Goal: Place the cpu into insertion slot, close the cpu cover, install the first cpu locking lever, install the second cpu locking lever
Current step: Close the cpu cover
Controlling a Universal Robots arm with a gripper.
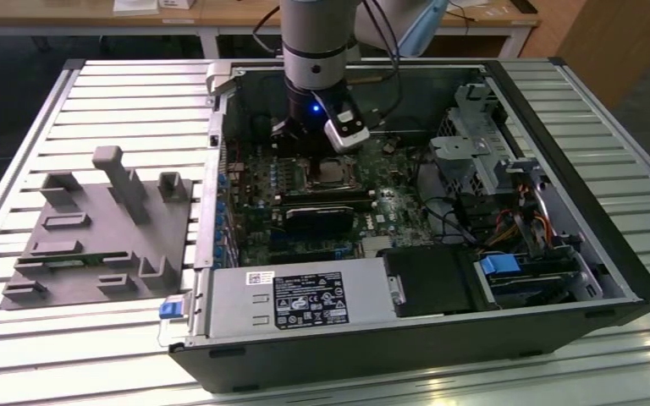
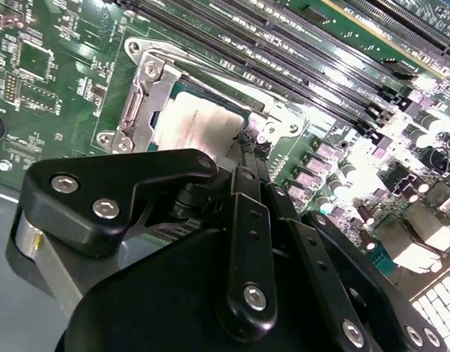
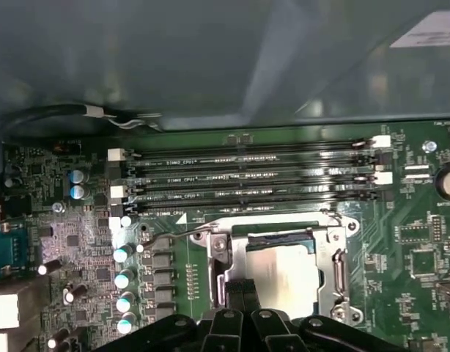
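Second wrist view puts my black gripper [image 2: 247, 145], clenched empty, at the silvery metal cpu cover [image 2: 146, 94]; a slip, I judge, could scratch the grey square cpu [image 2: 192, 125].

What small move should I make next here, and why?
Probably a short nudge toward the wire lever beside the insertion slot. The cpu already sits in it with the cpu cover down around it, and the shut gripper is at the cover's edge. Whether that lever is latched is unclear.

Small print on the power supply label [image 1: 308, 298] cannot be made out
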